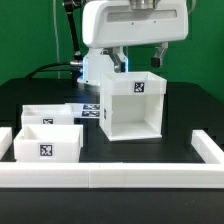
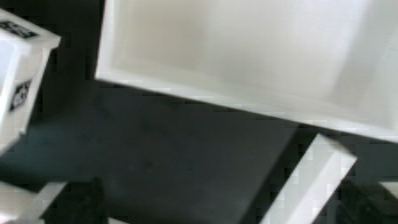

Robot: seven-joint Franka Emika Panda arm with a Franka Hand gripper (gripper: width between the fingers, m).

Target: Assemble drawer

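Note:
The tall white box casing (image 1: 133, 105) stands on the black table, its open side toward the camera and a tag on its top front. Two shallow white trays sit to the exterior view's left of it: one in front (image 1: 48, 145) with a tag, one behind (image 1: 45, 114). My gripper (image 1: 140, 60) hovers just over the casing's back top edge, open and empty. In the wrist view the casing's inside (image 2: 249, 50) fills the upper right of the picture, and a tagged tray (image 2: 18, 75) shows at the edge. My gripper (image 2: 214, 212) has its dark fingers wide apart. A white wall edge (image 2: 329, 175) runs between them, close to one finger.
A long low white border rail (image 1: 110, 178) runs along the front, with short arms at the exterior view's left (image 1: 5, 140) and right (image 1: 210, 150). The marker board (image 1: 90, 110) lies between the trays and the casing. A green wall stands behind.

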